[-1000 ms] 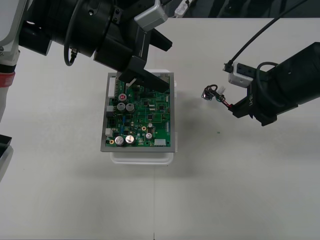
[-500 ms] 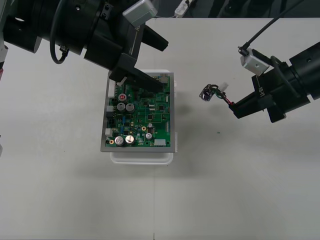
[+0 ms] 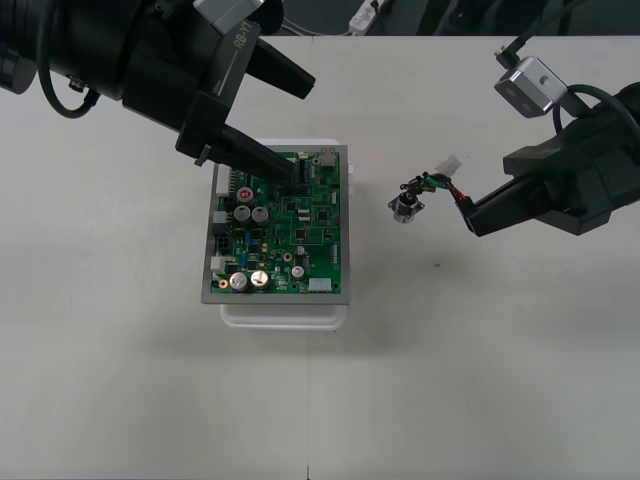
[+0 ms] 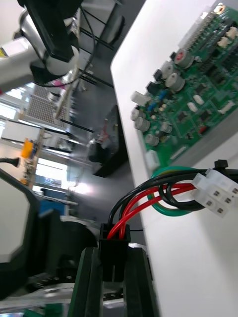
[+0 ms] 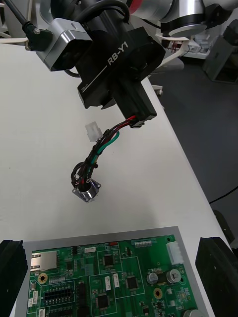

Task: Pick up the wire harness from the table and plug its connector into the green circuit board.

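1. Now the right gripper (image 3: 478, 212) is clamped on the black plug (image 4: 113, 245); the wire harness (image 3: 428, 188) has swung closer to the green circuit board (image 3: 285, 235), still apart from it.
2. Meanwhile the left gripper (image 3: 303, 128), fingers wide, has drawn back over the board's far edge.
3. Pickup looks done; plugging remains.

A plain, pale, matte worktop (image 3: 480, 390) spreads across almost the whole front view, with one tiny dark speck (image 3: 436, 265) on it, right of centre. Beyond its far edge runs a narrow strip of dark floor (image 3: 400, 20). A thin white cable (image 3: 366, 14) lies there, close to that edge.
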